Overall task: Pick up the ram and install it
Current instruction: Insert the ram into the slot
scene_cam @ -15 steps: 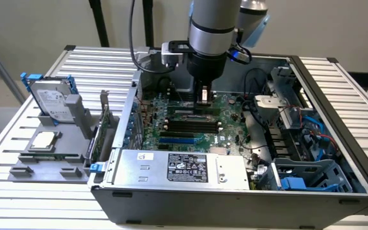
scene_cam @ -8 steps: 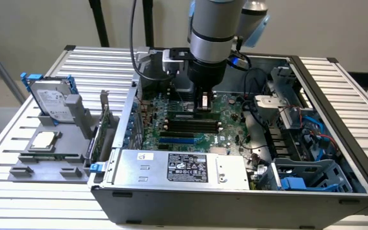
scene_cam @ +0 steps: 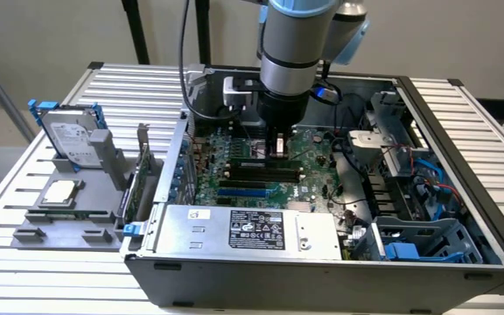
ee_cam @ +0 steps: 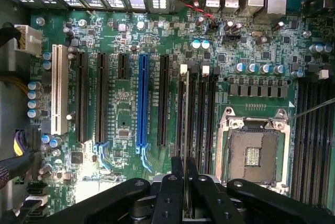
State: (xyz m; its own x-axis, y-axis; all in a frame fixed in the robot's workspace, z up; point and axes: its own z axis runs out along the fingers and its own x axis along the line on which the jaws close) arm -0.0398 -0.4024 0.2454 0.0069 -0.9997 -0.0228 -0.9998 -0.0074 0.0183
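Ram (ee_cam: pixel 183 124) is already picked up and down over the motherboard (ee_cam: pixel 125 109) — seen edge-on in the wrist view, a thin stick running along one of the memory slots (ee_cam: pixel 201 114) beside the CPU socket (ee_cam: pixel 255 153). From the gripper (ee_cam: pixel 184 169) it reaches toward twelve o'clock. Fingers (ee_cam: pixel 177 174) are narrow, pinched near its middle. Whether it is seated I cannot tell — the grip is on, so pressing home looks unfinished. Outside, the arm (scene_cam: pixel 294 39) stands plunged into the open computer case (scene_cam: pixel 462 216).
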